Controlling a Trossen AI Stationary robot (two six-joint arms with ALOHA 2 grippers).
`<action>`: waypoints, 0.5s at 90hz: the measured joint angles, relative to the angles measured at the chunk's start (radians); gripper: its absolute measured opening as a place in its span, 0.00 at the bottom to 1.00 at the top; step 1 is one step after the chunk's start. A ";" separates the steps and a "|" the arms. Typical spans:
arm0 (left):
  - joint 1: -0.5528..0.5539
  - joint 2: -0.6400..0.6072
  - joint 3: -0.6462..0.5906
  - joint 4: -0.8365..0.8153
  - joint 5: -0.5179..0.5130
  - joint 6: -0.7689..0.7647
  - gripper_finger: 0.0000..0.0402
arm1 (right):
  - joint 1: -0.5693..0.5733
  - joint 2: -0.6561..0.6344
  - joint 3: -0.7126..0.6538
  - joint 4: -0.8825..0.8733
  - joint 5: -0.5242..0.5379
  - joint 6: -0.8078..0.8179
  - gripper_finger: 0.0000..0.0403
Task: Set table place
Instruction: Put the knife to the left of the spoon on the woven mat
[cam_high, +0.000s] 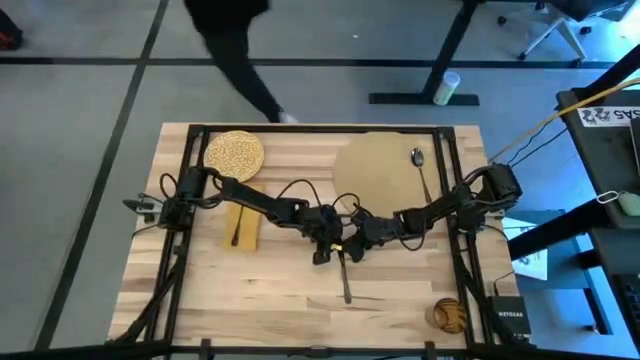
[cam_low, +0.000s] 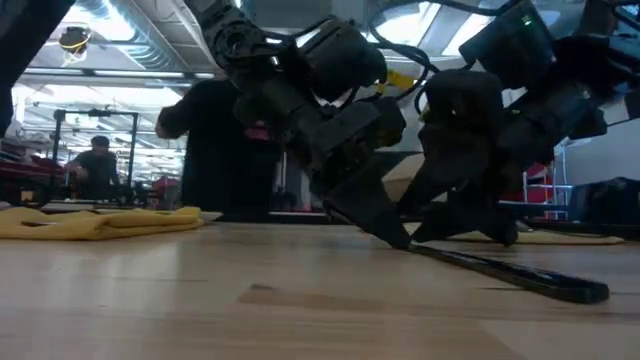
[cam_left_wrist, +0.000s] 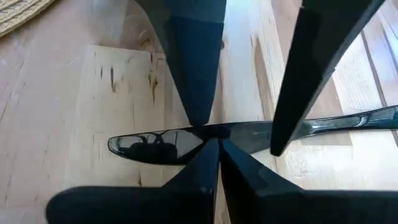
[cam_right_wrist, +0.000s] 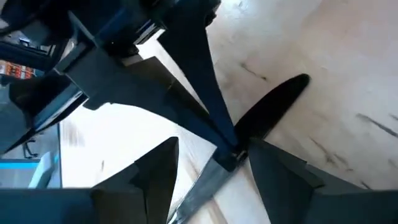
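Left wrist view shows both claws (cam_left_wrist: 208, 134) clamped on the knife (cam_left_wrist: 155, 144).

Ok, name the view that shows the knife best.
Left wrist view: the knife lies across the table, blade plainly visible. High view shows a thin dark sliver; low view only its handle; right wrist view mostly its blade.
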 joint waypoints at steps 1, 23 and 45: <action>0.000 0.000 0.000 0.000 0.000 0.000 0.00 | 0.000 0.000 0.000 -0.001 0.000 0.001 0.47; 0.000 0.000 0.000 0.002 0.000 0.000 0.00 | 0.000 -0.002 0.004 -0.015 -0.042 0.045 0.47; -0.001 0.000 0.000 0.003 0.001 0.008 0.00 | 0.000 -0.002 0.004 -0.015 -0.037 0.056 0.47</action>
